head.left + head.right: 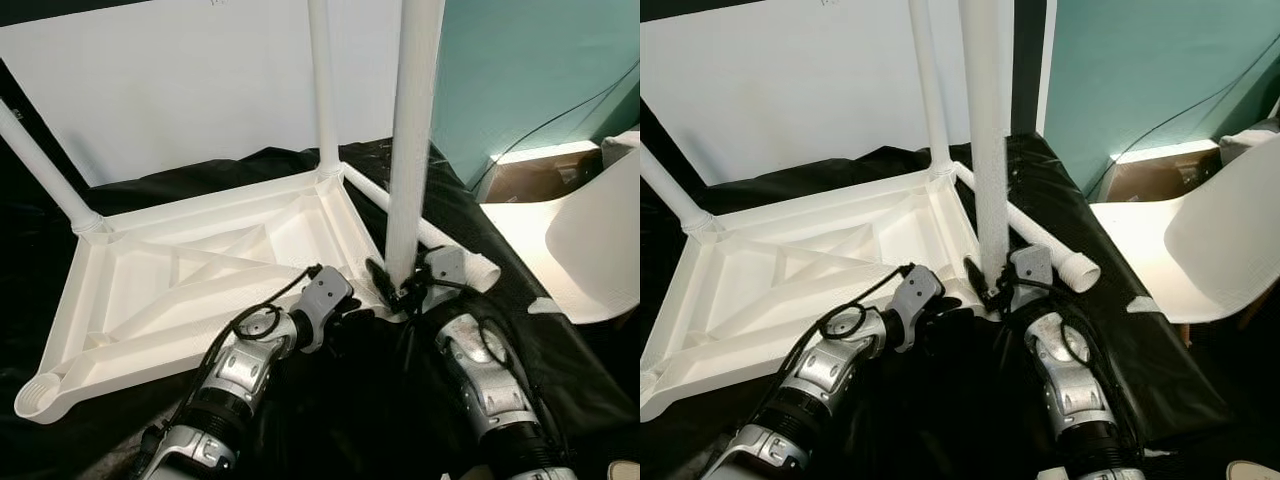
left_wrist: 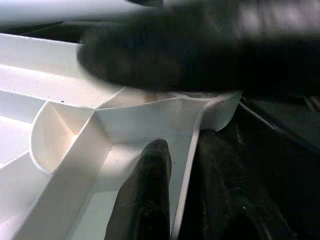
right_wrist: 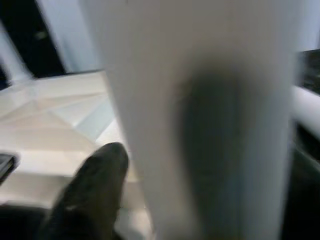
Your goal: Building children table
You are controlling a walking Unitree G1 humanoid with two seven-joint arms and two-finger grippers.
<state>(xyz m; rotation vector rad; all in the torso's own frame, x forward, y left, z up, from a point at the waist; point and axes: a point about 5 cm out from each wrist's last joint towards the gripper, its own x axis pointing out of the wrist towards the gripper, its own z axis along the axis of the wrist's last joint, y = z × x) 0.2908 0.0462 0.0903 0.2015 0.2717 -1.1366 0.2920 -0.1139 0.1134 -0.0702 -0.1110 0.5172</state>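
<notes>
The white plastic table top [image 1: 200, 260] lies upside down on black cloth. Two white legs stand in its far corners, one upright [image 1: 322, 90] and one leaning off to the left [image 1: 40, 160]. My right gripper [image 1: 400, 292] is shut on a third leg [image 1: 412, 150], holding it upright at the top's near right corner; a finger [image 3: 95, 190] presses beside the leg [image 3: 200, 125]. My left gripper [image 1: 350, 310] is shut on the top's rim [image 2: 192, 150] by that corner, one finger [image 2: 145, 195] inside the rim and the other outside. A fourth leg [image 1: 440, 240] lies on the cloth.
The near left corner socket [image 1: 35, 395] is open. A white chair [image 1: 590, 240] stands close on the right, with a cardboard box [image 1: 535, 170] and a cable by the teal wall behind it. A white panel [image 1: 180, 90] rises behind the table top.
</notes>
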